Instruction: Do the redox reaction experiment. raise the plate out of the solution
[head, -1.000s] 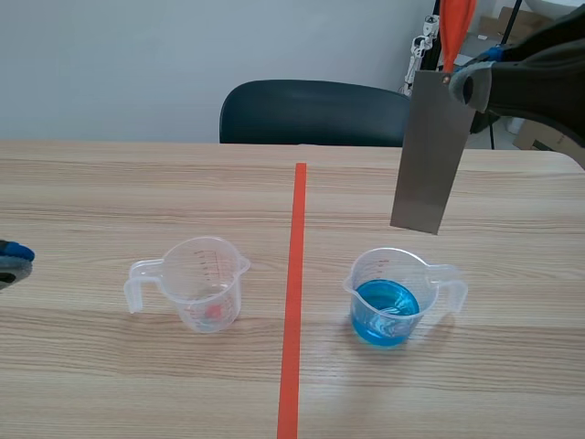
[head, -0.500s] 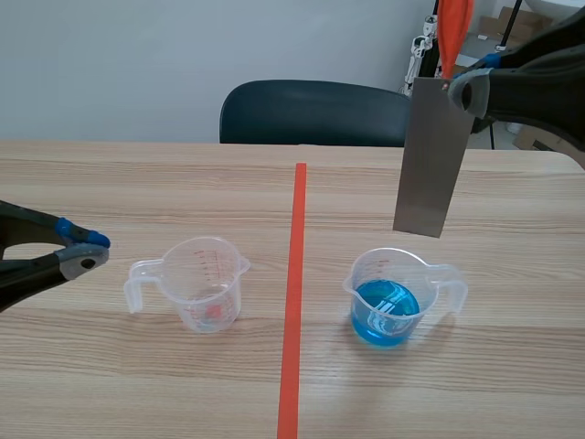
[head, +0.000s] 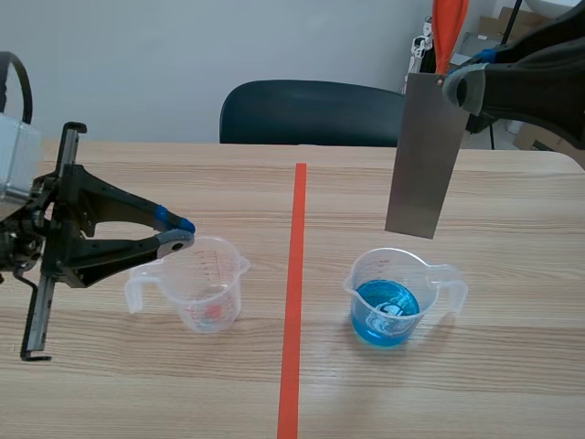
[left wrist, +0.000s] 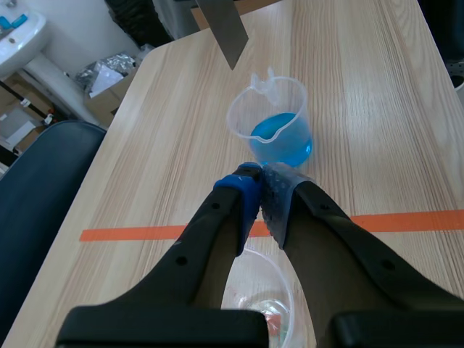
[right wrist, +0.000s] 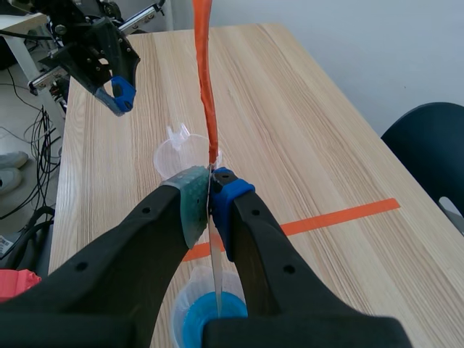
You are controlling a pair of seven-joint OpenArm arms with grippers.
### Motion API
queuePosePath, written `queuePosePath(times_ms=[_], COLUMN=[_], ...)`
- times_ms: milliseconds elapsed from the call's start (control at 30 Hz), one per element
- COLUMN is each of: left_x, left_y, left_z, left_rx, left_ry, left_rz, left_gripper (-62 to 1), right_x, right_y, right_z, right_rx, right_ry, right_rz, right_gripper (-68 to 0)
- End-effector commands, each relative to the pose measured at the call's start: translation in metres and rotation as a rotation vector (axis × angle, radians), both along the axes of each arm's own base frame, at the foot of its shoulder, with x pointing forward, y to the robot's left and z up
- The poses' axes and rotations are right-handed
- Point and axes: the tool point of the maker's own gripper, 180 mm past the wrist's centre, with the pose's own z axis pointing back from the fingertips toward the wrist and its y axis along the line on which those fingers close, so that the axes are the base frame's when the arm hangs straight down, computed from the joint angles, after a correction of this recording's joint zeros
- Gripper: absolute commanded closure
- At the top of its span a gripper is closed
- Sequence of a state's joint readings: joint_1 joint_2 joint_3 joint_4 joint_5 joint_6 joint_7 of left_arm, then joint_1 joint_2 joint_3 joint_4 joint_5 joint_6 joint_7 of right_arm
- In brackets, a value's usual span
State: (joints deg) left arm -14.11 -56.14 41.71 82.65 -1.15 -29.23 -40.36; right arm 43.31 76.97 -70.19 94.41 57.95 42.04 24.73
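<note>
The right arm's fingers [head: 460, 88] are clamped on the top corner of the grey metal plate [head: 423, 160]. It hangs upright in the air, clear of the blue solution [head: 385, 313], over the beaker [head: 437, 279] toward the table's [head: 512, 366] near edge. The left arm's fingers [head: 174, 240] are pressed together on nothing, tips close by the empty beaker [head: 203, 283], nearer the left edge

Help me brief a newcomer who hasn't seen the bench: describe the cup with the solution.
Find the orange-red tape line running down the wooden table. On the robot's right of it stands a clear handled measuring cup, under the hanging metal plate. Unlike the near-empty cup left of the line, it holds bright blue liquid.
</note>
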Motion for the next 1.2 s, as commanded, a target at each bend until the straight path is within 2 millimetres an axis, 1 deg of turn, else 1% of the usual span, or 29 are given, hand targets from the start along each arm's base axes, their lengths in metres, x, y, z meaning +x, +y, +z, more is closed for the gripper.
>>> queuePosePath(times_ms=[0,167,500,733,933,1033,1167], left_x=[-0.001,0.0,0.0,0.007,0.016,0.02,0.03], left_y=[-0.01,-0.028,-0.061,-0.08,-0.092,-0.094,-0.095], left_z=[0.006,-0.001,-0.009,-0.003,-0.002,-0.001,-0.001], left_rx=[-0.032,-0.011,0.035,0.041,0.06,0.057,0.041], left_ry=[-0.003,0.002,0.008,-0.026,-0.052,-0.054,-0.041], left_rz=[-0.017,-0.037,-0.089,-0.1,-0.081,-0.076,-0.045], left_gripper=[-3.6,-3.6,-3.6,-3.6,-3.6,-3.6,-3.6], right_x=[0.003,0.003,0.003,0.003,0.003,0.003,0.003], right_y=[-0.001,-0.001,-0.001,-0.001,-0.001,-0.001,-0.001], right_z=[0.015,0.013,0.013,0.013,0.013,0.013,0.013], right_rx=[0.014,0.004,0.004,0.004,0.004,0.004,0.004], right_ry=[-0.034,-0.031,-0.031,-0.031,-0.031,-0.031,-0.031], right_rz=[0.001,0.001,0.001,0.001,0.001,0.001,0.001], right_gripper=[-1.8,-1.8,-1.8,-1.8,-1.8,-1.8,-1.8])
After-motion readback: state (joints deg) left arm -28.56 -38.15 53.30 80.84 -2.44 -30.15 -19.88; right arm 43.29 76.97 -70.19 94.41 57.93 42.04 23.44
